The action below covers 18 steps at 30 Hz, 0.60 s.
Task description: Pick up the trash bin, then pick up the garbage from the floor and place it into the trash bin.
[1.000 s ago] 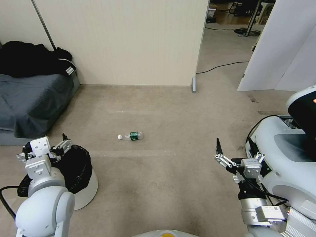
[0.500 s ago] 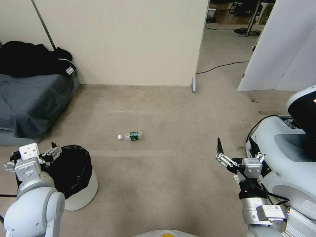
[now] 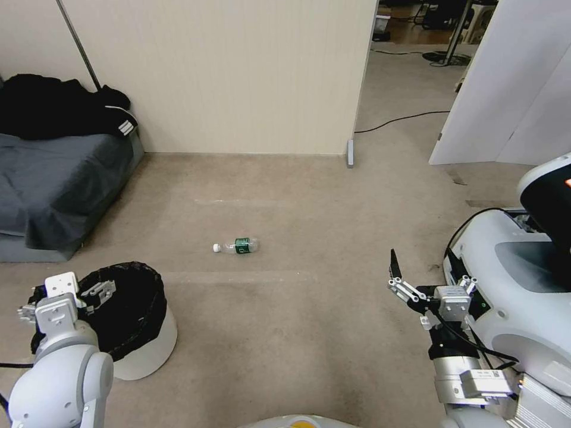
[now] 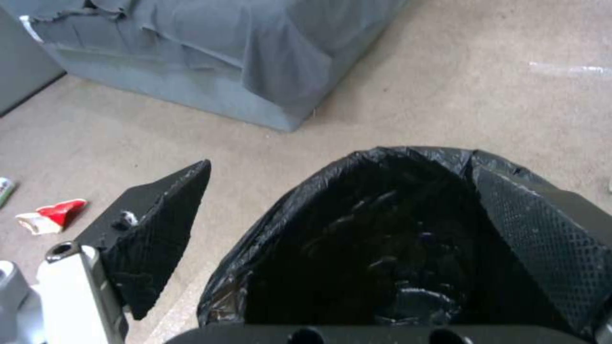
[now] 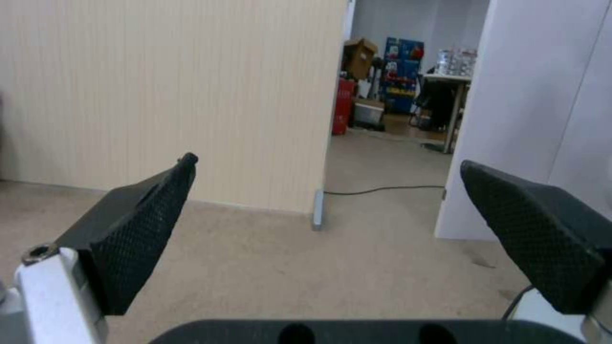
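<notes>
The trash bin (image 3: 156, 345), white with a black bag (image 4: 382, 229) over its rim, stands on the carpet at my lower left. My left gripper (image 3: 66, 292) is open and straddles the bin's near-left rim. In the left wrist view this gripper (image 4: 341, 167) has one finger inside the bag and the other outside it. A small plastic bottle (image 3: 236, 245) with a green label lies mid-floor. A red and white wrapper (image 4: 51, 216) lies beside the bin. My right gripper (image 3: 422, 261) hangs open and empty at the right, pointing at the wall in the right wrist view (image 5: 326, 162).
A grey bed (image 3: 53, 178) with black clothing (image 3: 59, 107) stands at the left. A beige partition wall (image 3: 238, 77) runs behind the floor, with a doorway and a black cable (image 3: 404, 119) to its right. A white door panel (image 3: 505, 89) and white robot housing (image 3: 517, 267) stand on the right.
My left gripper has dropped and pulled back from above the bin's far-left side down onto its near-left rim. The right arm, the bottle and the bin have stayed put.
</notes>
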Motion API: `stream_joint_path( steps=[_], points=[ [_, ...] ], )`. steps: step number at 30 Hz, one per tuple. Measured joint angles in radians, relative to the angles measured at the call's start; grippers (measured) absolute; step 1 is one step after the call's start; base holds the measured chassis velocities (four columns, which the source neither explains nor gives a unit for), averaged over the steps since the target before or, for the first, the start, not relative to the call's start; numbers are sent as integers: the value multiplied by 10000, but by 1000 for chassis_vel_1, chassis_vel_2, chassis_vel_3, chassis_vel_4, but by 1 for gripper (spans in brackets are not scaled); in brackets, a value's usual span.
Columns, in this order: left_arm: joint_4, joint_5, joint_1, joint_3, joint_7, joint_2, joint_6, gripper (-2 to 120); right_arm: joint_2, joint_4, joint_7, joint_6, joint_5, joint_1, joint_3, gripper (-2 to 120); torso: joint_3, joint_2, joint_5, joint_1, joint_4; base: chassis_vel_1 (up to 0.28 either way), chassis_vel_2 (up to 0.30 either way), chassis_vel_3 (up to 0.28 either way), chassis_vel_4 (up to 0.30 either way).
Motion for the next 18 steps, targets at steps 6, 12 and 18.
stream_joint_path(
  steps=[6,12,18],
  points=[
    [89,-196,27,-245,130,-4,52,100,2,-3,0,-3,-35,7,-27,100,0,-1,0,0,0,0,0,0,0],
    [465,-197,-62,-480,74,-12,57,100,3,-19,0,46,-56,-25,-63,100,0,0,0,0,-1,0,0,0,0],
    [891,-69,-187,-685,-8,-16,57,100,4,-48,-3,101,-56,-52,-32,100,0,0,0,0,-1,0,0,0,0]
  ],
)
